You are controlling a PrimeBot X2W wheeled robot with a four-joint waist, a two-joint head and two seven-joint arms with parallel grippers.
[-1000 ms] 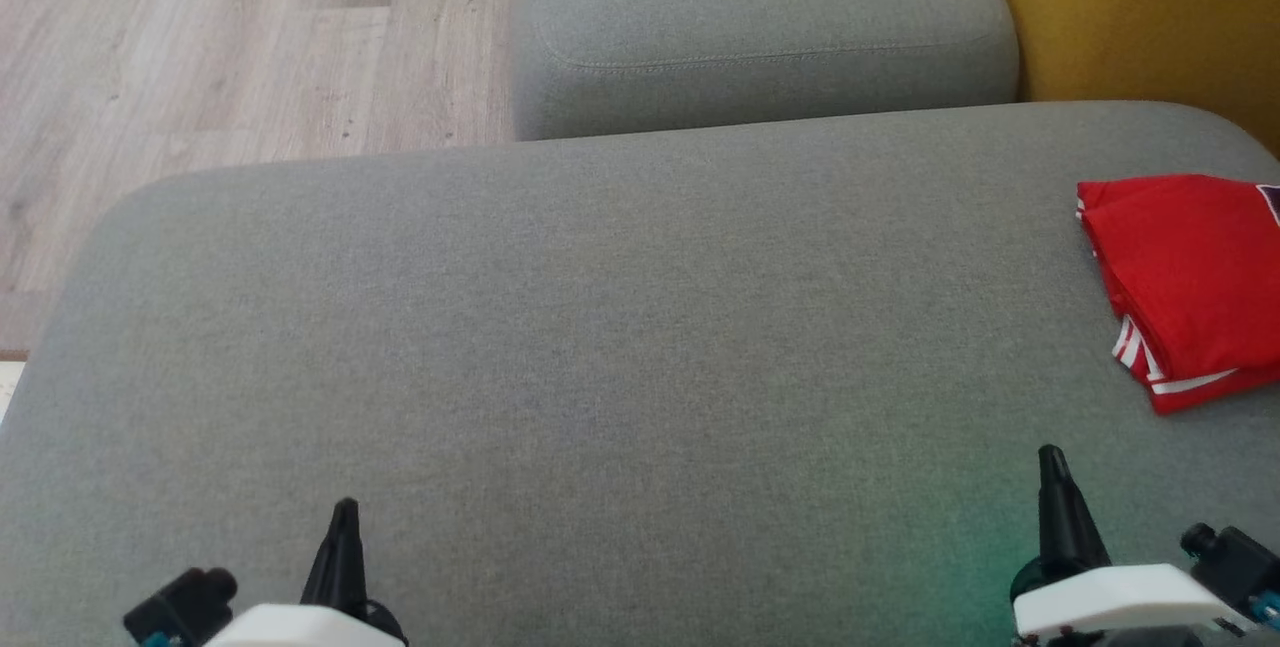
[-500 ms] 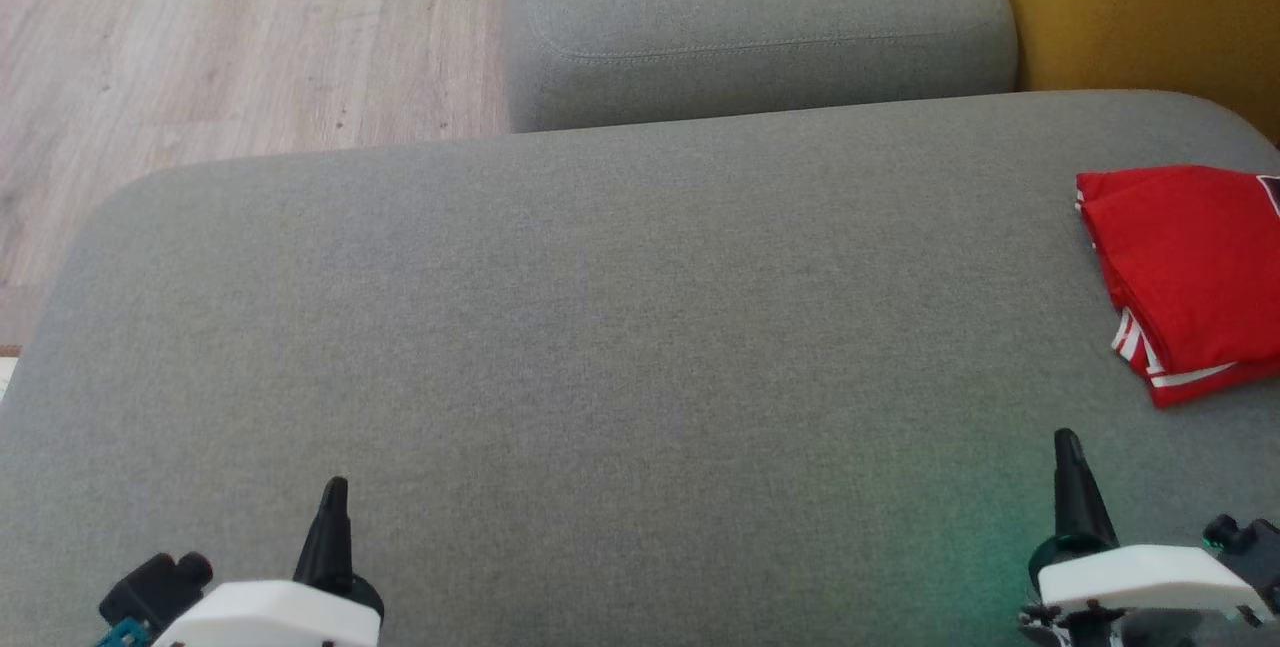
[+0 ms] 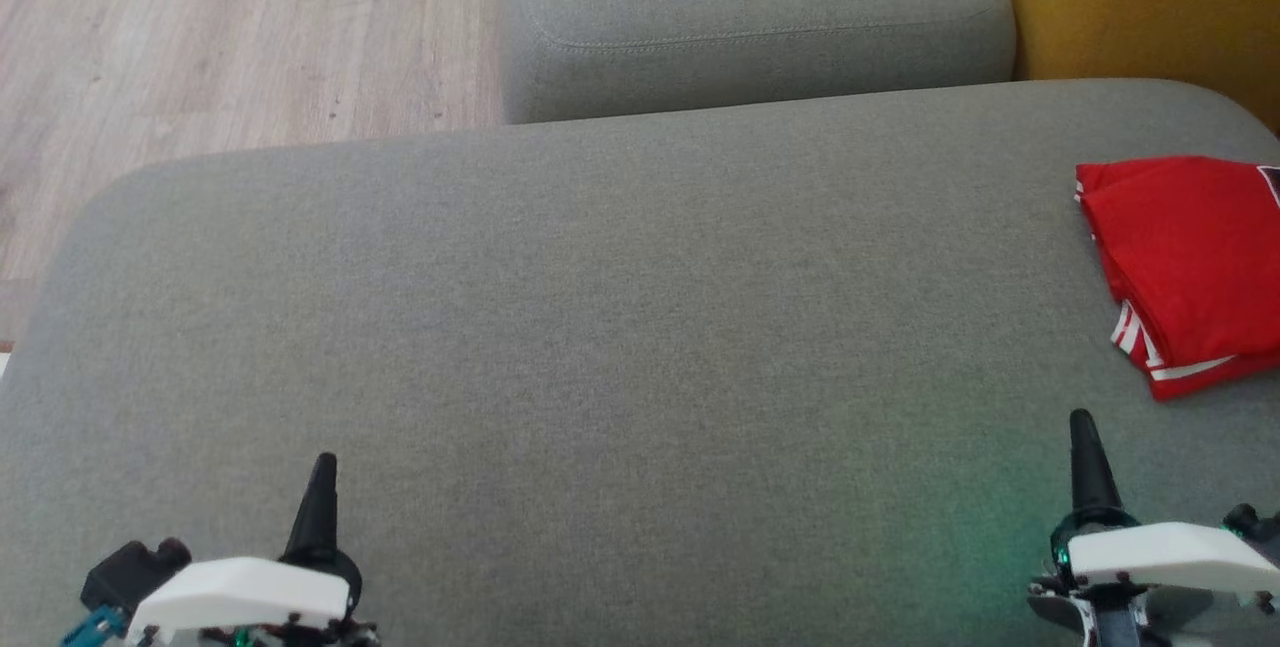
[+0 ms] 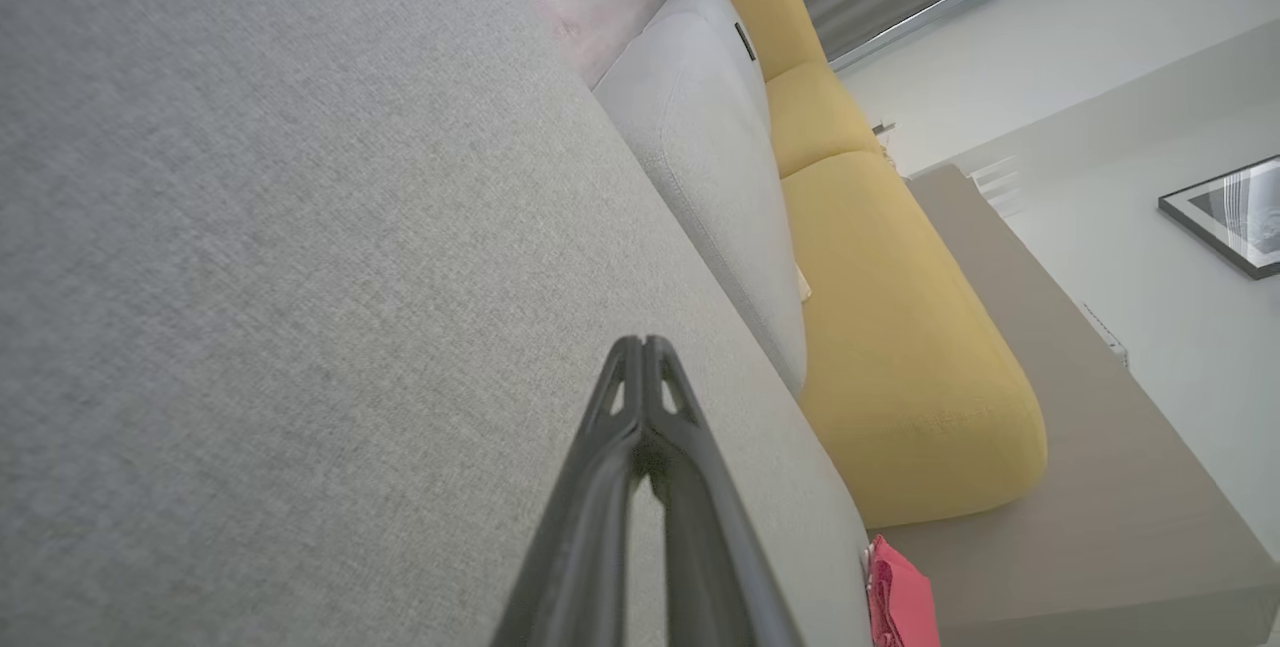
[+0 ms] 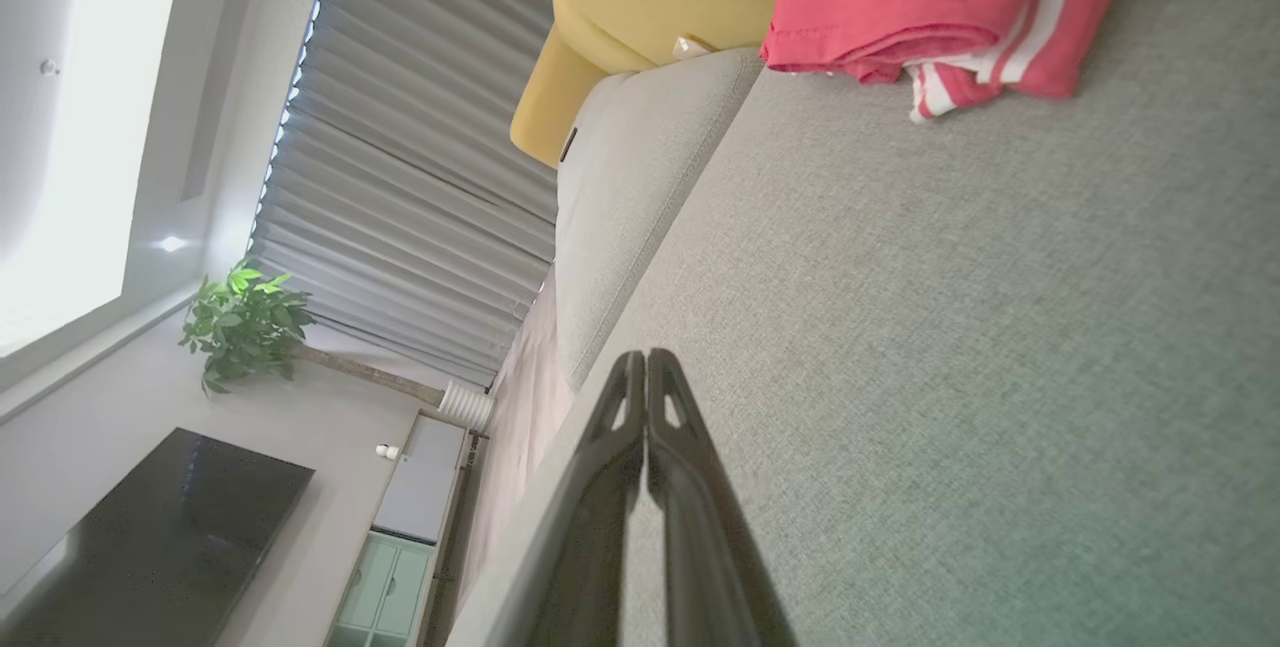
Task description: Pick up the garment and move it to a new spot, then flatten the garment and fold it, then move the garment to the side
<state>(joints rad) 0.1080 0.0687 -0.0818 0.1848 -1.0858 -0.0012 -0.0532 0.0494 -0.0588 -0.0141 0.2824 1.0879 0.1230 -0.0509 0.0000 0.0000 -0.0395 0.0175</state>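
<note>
While the folded garment (image 3: 1190,257) lies aside on the sofa (image 3: 600,327), left gripper (image 3: 324,464) and right gripper (image 3: 1081,421) hover closed, empty; they should steer clear.

Large grey fabric seat cushion (image 3: 600,327) spanning the head view from centre to 6 o'clock. A smaller grey cushion (image 3: 750,17) abuts its far edge at 12 o'clock; pale wood-plank floor (image 3: 200,47) lies at 10 o'clock, a mustard-yellow upholstered seat (image 3: 1150,7) at 1 o'clock — just beside the smaller cushion. Left wrist view: framed picture (image 4: 1225,217) at 3 o'clock. Right wrist view: grey pleated curtain (image 5: 400,157) at 11 o'clock, leafy potted plant (image 5: 243,325) at 9 o'clock, dark television screen (image 5: 150,547) at 8 o'clock, green-doored cabinet (image 5: 375,577) at 7 o'clock — just beside the screen.
</note>
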